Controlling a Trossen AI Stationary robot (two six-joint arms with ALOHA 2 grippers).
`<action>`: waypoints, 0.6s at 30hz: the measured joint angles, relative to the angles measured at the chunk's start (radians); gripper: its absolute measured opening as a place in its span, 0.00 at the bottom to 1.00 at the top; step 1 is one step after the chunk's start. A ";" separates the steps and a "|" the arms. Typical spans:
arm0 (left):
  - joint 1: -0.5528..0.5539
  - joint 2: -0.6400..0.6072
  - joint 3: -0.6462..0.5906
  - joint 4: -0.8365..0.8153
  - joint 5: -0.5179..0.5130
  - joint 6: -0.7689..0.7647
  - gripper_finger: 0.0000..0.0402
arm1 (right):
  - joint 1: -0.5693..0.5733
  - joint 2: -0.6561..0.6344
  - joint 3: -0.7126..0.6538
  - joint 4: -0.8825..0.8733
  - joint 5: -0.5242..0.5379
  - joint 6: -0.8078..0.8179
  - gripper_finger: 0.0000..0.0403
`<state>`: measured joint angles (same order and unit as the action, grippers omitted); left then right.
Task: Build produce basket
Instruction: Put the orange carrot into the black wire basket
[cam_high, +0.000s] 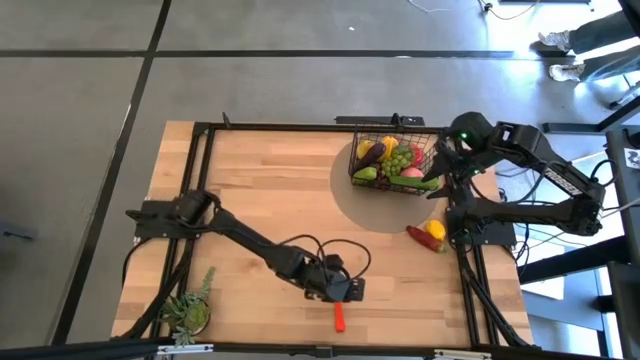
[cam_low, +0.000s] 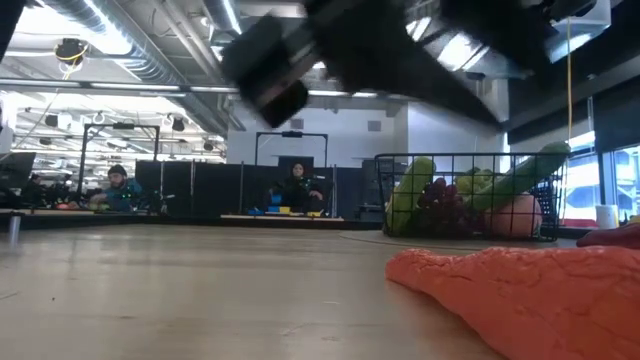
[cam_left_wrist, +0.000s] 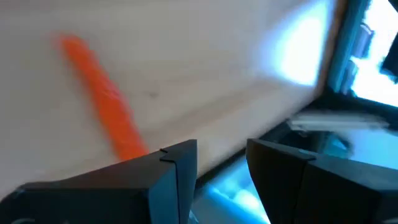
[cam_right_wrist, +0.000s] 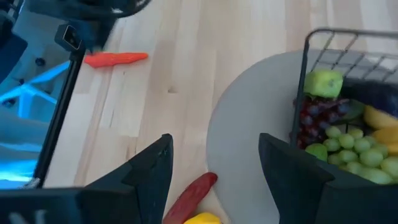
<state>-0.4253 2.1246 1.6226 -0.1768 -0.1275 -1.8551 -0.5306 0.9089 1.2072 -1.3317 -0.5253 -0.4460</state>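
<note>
Though your left gripper (cam_high: 345, 290) blurs, its fingers sit apart above the carrot (cam_high: 339, 317) on the wooden table (cam_high: 260, 190). Your right gripper (cam_high: 445, 170) gapes empty beside the basket (cam_high: 395, 165); people sit behind.

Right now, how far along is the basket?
Most produce already sits in the basket. The left end effector, empty with fingers apart, hovers beside the carrot near the table's front edge. Left: carrot, red pepper, lemon. The right end effector is open by the basket.
</note>
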 joint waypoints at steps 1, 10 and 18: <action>-0.002 0.010 -0.002 -0.002 -0.008 -0.003 0.32 | 0.002 -0.003 0.000 0.001 -0.002 -0.008 0.57; -0.011 0.010 0.000 -0.065 -0.008 -0.076 0.32 | 0.008 -0.013 0.000 0.009 -0.018 -0.013 0.57; -0.022 0.009 0.000 -0.154 -0.002 -0.134 0.32 | 0.008 -0.015 0.000 0.010 -0.026 -0.060 0.57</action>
<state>-0.4469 2.1334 1.6226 -0.3303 -0.1299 -1.9889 -0.5228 0.8940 1.2072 -1.3212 -0.5513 -0.5064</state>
